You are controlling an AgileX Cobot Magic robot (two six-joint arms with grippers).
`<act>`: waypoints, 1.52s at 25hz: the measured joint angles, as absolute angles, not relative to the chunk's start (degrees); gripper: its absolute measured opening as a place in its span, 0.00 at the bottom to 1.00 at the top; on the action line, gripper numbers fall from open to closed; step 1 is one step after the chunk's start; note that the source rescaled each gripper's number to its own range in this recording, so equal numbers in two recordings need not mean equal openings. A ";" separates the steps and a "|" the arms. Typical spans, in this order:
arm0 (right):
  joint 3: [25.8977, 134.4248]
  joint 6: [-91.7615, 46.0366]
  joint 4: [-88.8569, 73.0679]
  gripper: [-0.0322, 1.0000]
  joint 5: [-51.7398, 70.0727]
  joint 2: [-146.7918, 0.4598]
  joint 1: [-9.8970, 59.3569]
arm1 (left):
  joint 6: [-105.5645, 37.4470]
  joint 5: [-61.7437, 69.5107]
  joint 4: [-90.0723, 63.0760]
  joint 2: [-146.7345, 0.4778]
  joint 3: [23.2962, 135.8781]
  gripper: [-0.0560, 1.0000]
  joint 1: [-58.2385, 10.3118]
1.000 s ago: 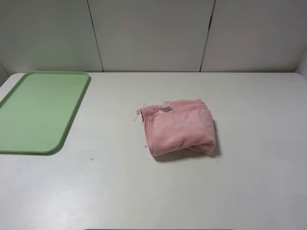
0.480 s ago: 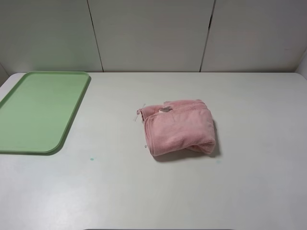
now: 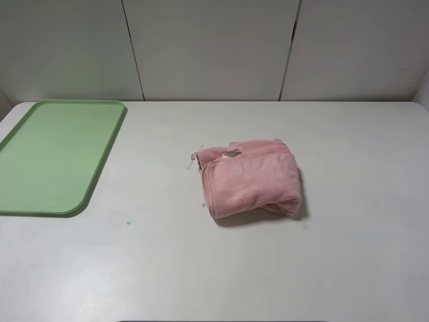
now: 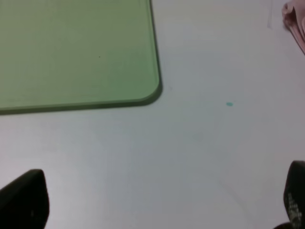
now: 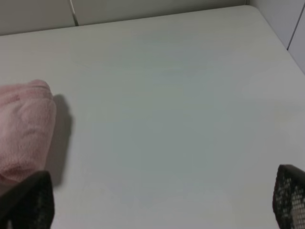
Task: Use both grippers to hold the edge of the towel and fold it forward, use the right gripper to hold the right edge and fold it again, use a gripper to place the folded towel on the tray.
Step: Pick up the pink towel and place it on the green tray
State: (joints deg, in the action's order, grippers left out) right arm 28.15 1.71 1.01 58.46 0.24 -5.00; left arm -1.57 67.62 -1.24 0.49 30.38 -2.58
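The pink towel (image 3: 249,176) lies folded into a thick bundle near the middle of the white table, with a small tag (image 3: 231,153) on its far side. The light green tray (image 3: 53,154) sits at the far left. Neither gripper shows in the exterior view. In the left wrist view my left gripper (image 4: 162,200) is open and empty above bare table, with the tray's corner (image 4: 143,90) ahead and a bit of towel (image 4: 295,24) at the frame's edge. In the right wrist view my right gripper (image 5: 162,202) is open and empty, with the towel (image 5: 24,129) beside one finger.
The white table (image 3: 348,255) ends at a panelled white wall (image 3: 214,47) at the back. A small teal speck (image 3: 128,222) marks the table between tray and towel; it also shows in the left wrist view (image 4: 229,104).
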 joint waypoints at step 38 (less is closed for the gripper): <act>28.15 1.74 1.01 1.00 58.50 0.24 -5.00 | -0.97 50.05 -16.29 -32.96 30.38 0.99 -2.58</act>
State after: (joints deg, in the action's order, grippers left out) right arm 28.15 1.74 1.01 58.50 0.24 -5.00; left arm -0.97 50.05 -16.29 -32.96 30.38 -2.58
